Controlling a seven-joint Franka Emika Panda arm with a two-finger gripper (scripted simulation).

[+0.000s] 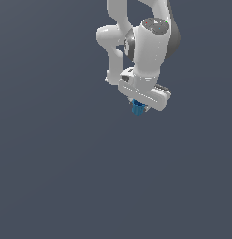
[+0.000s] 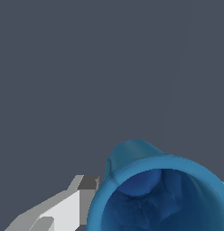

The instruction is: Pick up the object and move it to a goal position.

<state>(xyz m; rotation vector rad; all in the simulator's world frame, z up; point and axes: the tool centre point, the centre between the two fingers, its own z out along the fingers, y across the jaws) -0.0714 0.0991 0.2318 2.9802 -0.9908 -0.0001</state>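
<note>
Bright blue fills the near part of the wrist view: the object (image 2: 159, 194), a small cup with a hollow mouth and a tapered wall, is seen from just above its rim, close against the camera. Beside the cup a single pale finger (image 2: 64, 210) is visible, its dark pad turned towards the cup wall; whether it touches the wall cannot be made out there.

In the exterior view the cup (image 1: 138, 109) is seen directly beneath the white gripper (image 1: 139, 105), tucked under the palm bar so that only part of it shows. Only the fingertips show below the hand, but the gripper is judged to be clenched on the cup, since the cup hangs with nothing visibly under it.

Beyond the cup only a plain slate-grey ground (image 1: 57, 177) is shown, and no goal marker can be made out.
</note>
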